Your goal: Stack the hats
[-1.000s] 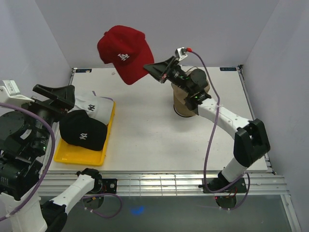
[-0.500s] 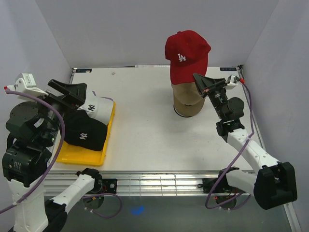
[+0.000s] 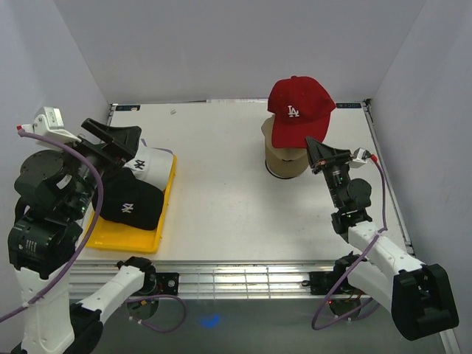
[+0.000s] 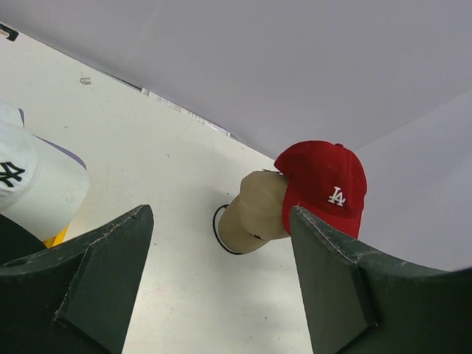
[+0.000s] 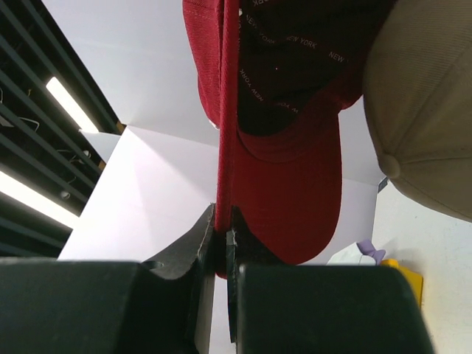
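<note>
My right gripper [image 3: 314, 144] is shut on the brim of the red cap [image 3: 299, 110] with a white LA logo and holds it against the top right of a tan cap [image 3: 283, 152] on a round base. The right wrist view shows the jaws [image 5: 221, 221] pinching the red brim [image 5: 287, 192], with the tan cap [image 5: 424, 110] beside it. My left gripper [image 3: 129, 146] is open and empty above the white NY cap [image 3: 151, 164] and the black NY cap [image 3: 129, 200]. Only a thin lavender edge [image 3: 164, 152] shows behind the white cap.
The white and black caps lie in a yellow tray [image 3: 118, 240] at the left of the white table. Grey walls close in the back and both sides. In the left wrist view the red cap [image 4: 324, 181] and tan cap [image 4: 254, 214] sit far across the table.
My right arm has swung the red cap from high at the left of the tan cap over to the right and down onto it. My left arm has shifted slightly.
</note>
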Robot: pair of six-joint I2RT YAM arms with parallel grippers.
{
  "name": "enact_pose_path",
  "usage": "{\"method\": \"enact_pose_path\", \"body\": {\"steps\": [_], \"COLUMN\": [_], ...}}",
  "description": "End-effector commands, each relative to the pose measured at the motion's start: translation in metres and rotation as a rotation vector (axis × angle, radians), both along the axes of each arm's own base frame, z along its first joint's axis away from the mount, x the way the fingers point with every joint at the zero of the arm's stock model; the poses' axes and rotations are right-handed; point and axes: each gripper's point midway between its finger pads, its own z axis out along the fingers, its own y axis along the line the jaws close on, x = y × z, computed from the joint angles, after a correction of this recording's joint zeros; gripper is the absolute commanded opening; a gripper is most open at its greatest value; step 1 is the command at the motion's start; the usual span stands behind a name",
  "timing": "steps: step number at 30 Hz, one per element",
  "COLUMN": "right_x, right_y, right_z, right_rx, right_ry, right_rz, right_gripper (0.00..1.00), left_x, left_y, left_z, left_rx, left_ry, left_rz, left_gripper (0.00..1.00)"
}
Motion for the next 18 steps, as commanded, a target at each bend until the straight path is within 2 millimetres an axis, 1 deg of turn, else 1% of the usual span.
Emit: {"method": "enact_pose_path", "body": {"steps": [1, 6, 10, 14, 16, 18], "right_x": [-0.013, -0.013, -0.013, -0.018, -0.018, -0.019], "right_y": [-0.01, -0.008, -0.003, -0.001, 0.003, 0.003], "right_z": [0.029, 0.02, 0.005, -0.012, -0.017, -0.02], "right_rx": [0.082, 0.081, 0.08, 0.097, 0.088, 0.089], "right_ry": [-0.128, -0.123, -0.096, -0.08, -0.075, -0.079], "right_rz": [-0.019, -0.004, 0.027, 0.056, 0.079, 0.082], "right_gripper": [0.08, 0.08, 0.08, 0.08, 0.08, 0.08], "left_x": [0.005, 0.005, 0.003, 0.004, 0.005, 0.005], "left_y": [-0.008, -0.008, -0.008, -0.008, -0.008, -0.009], "left_z": [-0.003, -0.003, -0.004, -0.007, -0.008, -0.011], "left_rx": [-0.009, -0.011, -0.01, -0.009, -0.008, -0.008], "left_ry": [0.013, 0.013, 0.015, 0.02, 0.023, 0.029], "left_rz": [-0.033, -0.033, -0.036, -0.033, -0.031, -0.034], "left_gripper": [0.84, 0.84, 0.84, 0.84, 0.84, 0.84]}}
